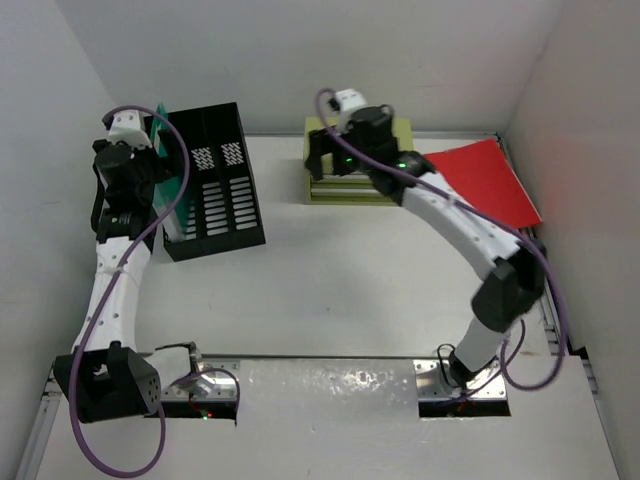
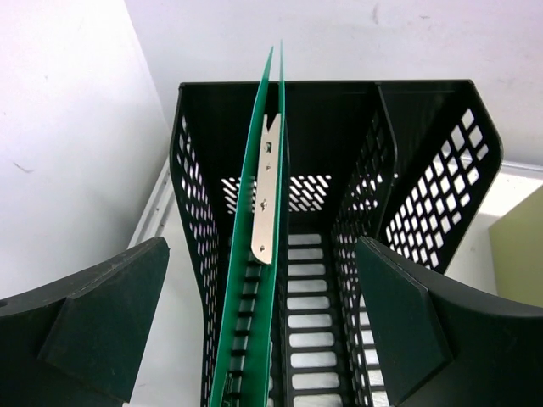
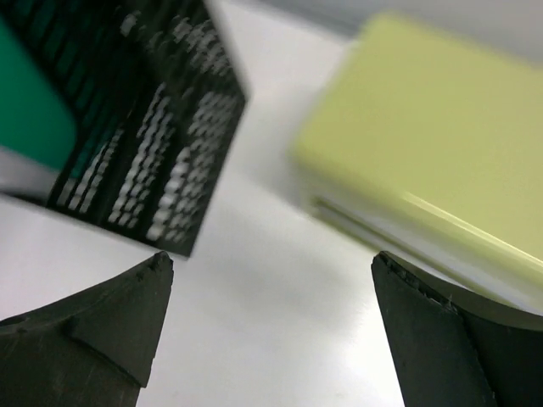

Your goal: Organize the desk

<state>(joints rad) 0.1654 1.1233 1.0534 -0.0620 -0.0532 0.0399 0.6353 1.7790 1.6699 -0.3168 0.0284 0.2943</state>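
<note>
Filing was judged in hand: a flat green folder was lodged in the leftmost slot of the black slotted file rack, at the white desk's far-left corner; other slots bare. The left gripper and right gripper were held released. Next, the flat red folder, at the far-right corner, would need an edge pinch.

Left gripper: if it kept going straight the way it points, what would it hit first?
Most likely the green folder, standing in the leftmost slot of the black file rack, dead ahead of the open left gripper. How far off it is remains unclear.
</note>
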